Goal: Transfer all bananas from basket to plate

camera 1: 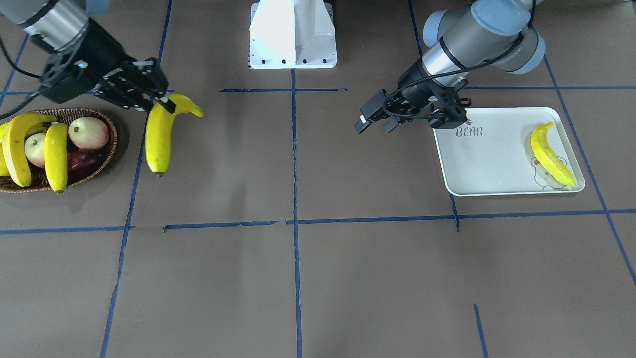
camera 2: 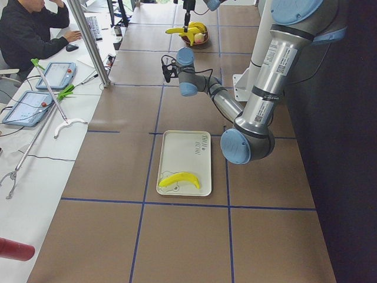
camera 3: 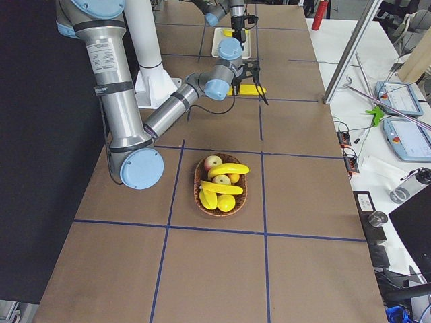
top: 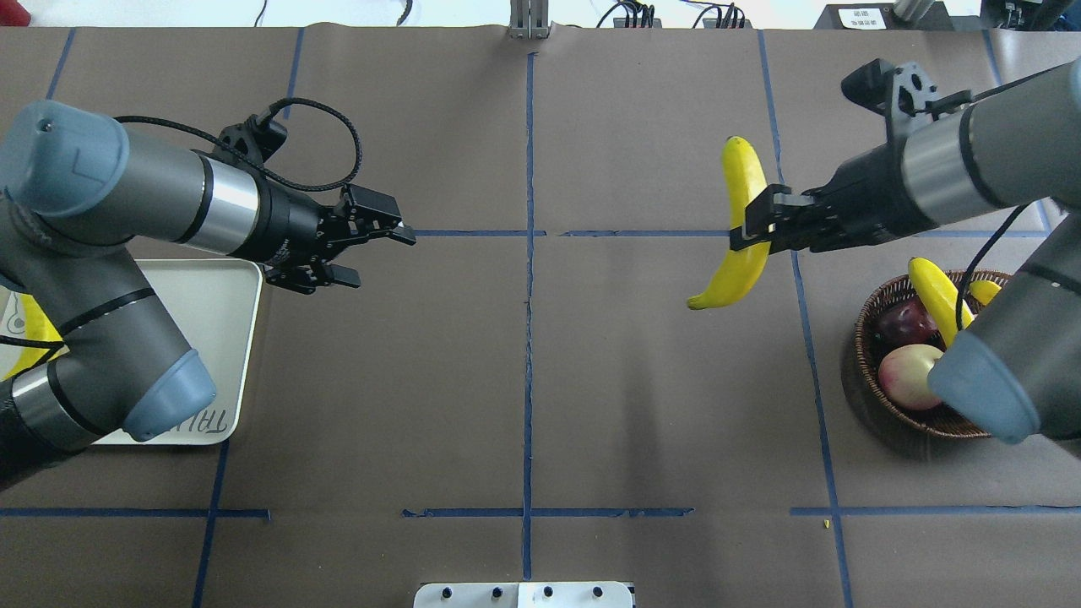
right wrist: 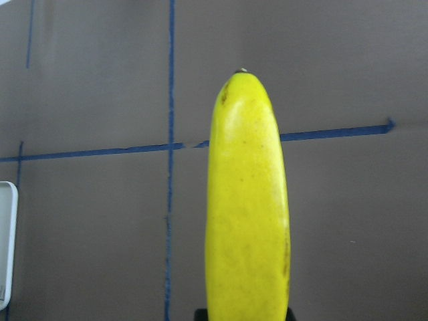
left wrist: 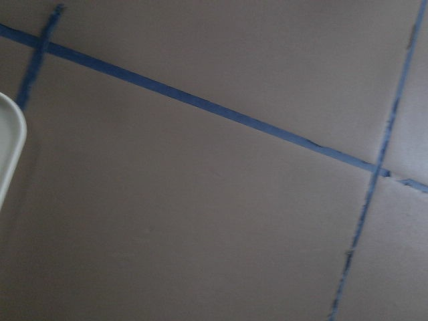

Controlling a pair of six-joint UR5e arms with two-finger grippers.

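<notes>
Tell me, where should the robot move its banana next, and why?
Probably sideways toward the open left hand: the right hand holds the banana just outside the basket, the plate sits across the table, and the left hand hovers beside it.

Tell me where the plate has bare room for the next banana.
The plate is bare from its lettered end up to the lone banana lying over the bear drawing. The basket is packed full.

I see one banana (right wrist: 247,200) pointing straight out from the right gripper (right wrist: 244,317), over brown table (right wrist: 348,234) crossed by blue tape lines (right wrist: 170,134); plate (right wrist: 7,247) rim ahead, off to the side.
</notes>
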